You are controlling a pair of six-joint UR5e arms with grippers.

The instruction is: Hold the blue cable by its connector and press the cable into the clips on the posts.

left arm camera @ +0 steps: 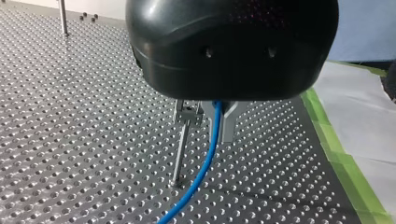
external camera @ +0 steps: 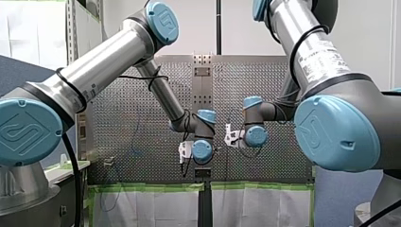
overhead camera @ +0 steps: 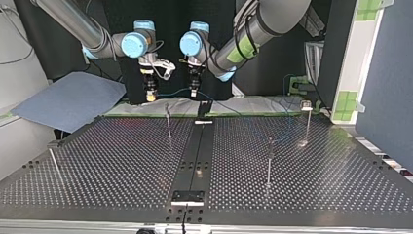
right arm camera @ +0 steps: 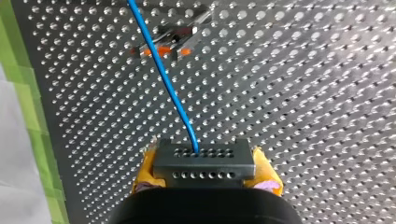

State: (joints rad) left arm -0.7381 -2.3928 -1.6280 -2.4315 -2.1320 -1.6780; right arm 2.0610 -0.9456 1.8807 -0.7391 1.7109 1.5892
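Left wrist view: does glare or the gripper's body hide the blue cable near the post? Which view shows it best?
Left wrist view: the black body of my left gripper hides the grip, but the blue cable shows plainly beside the post. Right wrist view is best: glints on the perforated table, yet cable and connector stand out. Top view: just a thin line.

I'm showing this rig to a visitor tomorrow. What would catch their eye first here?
The blue cable, bright against the perforated table, runs from the grey connector clamped between the yellow pads of my right gripper toward a clip ahead. In the top view my left gripper hangs beside it near the table's far edge, the cable strung between them, thin posts standing nearer the camera.
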